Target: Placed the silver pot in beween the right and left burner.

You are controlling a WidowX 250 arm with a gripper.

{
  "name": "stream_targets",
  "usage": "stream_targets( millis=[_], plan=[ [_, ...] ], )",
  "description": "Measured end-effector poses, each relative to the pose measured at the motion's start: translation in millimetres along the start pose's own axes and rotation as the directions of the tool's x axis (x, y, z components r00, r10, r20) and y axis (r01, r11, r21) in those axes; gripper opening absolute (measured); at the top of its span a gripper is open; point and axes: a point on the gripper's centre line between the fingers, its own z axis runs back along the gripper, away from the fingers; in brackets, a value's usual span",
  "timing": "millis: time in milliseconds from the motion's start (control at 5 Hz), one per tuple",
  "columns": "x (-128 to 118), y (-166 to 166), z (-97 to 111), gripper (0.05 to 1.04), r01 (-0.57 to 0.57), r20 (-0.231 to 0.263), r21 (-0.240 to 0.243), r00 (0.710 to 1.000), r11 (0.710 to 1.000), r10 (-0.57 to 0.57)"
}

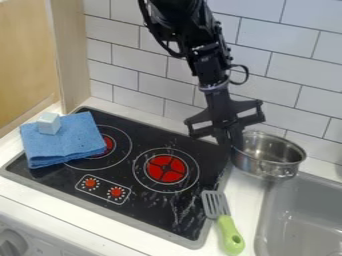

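Observation:
The gripper (234, 143) hangs over the back right corner of the black stove, its fingers close together at the left rim of the silver pot (267, 167), shut on it. The pot is upright or slightly tilted, over the strip of counter between the stove and the sink, its small handle toward the front right. Whether its base touches the counter I cannot tell. On the stovetop are the left burner (105, 145), partly under a blue cloth, and the right burner (166, 169), uncovered.
The folded blue cloth (65, 142) bears a pale cube (49, 123) at the stove's back left. A green-handled spatula (229, 232) leans over the stove's right edge. The grey sink (300, 215) lies at the right, and a tiled wall (297, 80) stands behind.

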Motion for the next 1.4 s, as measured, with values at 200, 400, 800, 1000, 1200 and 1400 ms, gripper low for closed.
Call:
stream_targets(
  millis=[200, 400, 800, 1000, 1200, 1400],
  plan=[
    [-7, 0, 22, 0.05, -0.007, 0.043, -0.021, 0.999, 1.0, 0.008],
    [-23, 4, 49, 0.05, -0.012, 0.103, -0.041, 0.995, 0.999, 0.017],
    [-43, 56, 83, 0.051, -0.154, 0.207, -0.058, 0.965, 0.986, 0.163],
    [-43, 90, 87, 0.05, -0.263, 0.232, -0.061, 0.934, 0.963, 0.27],
    [-37, 113, 89, 0.05, -0.312, 0.281, -0.073, 0.905, 0.947, 0.32],
    [-32, 136, 92, 0.05, -0.362, 0.325, -0.074, 0.872, 0.929, 0.365]
  ],
)
